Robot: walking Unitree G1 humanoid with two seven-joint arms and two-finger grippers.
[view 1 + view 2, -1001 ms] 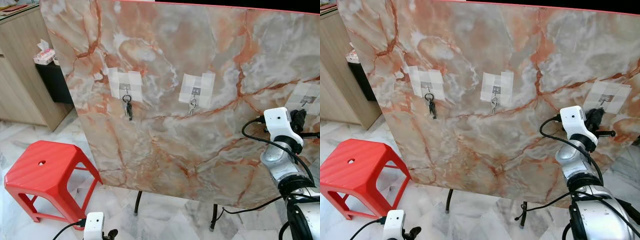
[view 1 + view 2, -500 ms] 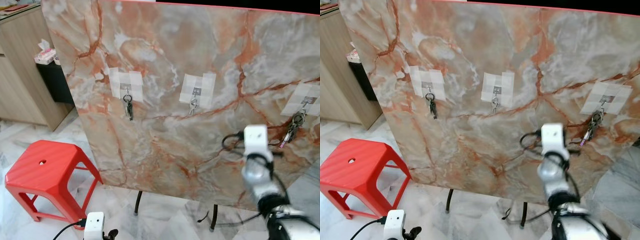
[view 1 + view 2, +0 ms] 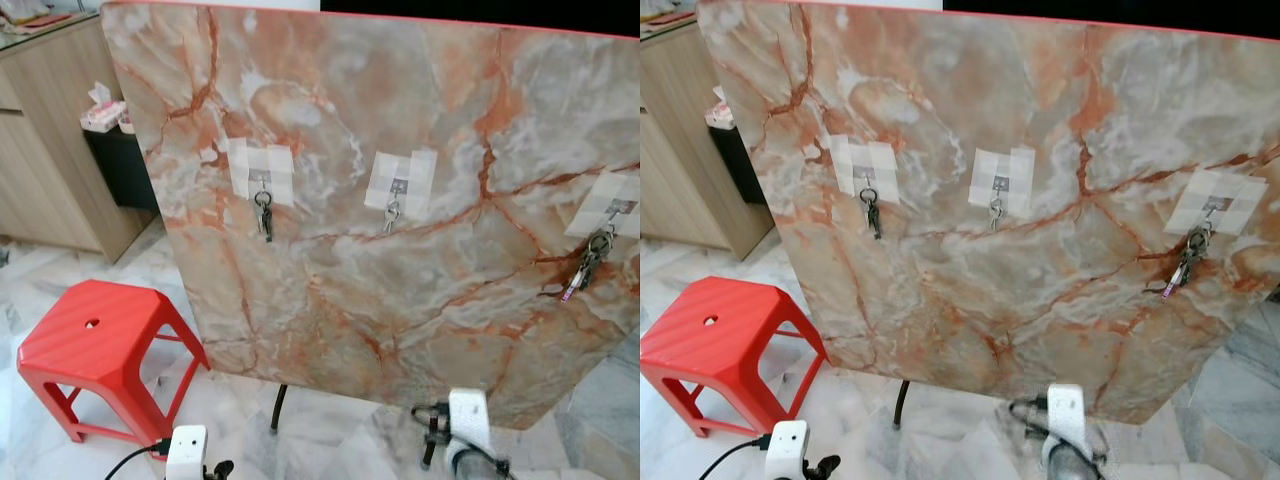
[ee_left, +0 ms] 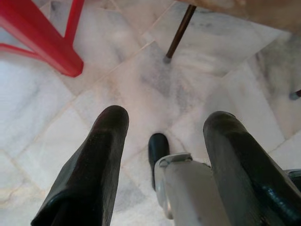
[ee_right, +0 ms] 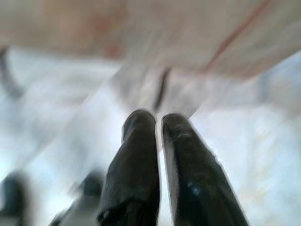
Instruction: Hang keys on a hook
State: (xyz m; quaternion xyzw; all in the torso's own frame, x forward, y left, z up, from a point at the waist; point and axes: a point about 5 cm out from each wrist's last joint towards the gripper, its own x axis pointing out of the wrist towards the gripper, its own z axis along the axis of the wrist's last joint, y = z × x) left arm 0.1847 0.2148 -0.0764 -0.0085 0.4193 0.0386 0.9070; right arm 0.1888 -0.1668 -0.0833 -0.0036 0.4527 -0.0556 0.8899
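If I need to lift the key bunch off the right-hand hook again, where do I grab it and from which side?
Grip the key bunch just below its ring, where the keys hang together. It dangles flat against the marble board from the right hook, so come in square to the board's front with the jaws on either side, then lift up and outward to clear the hook.

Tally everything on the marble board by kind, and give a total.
Taped hooks: 3
Key bunches: 3
Total: 6
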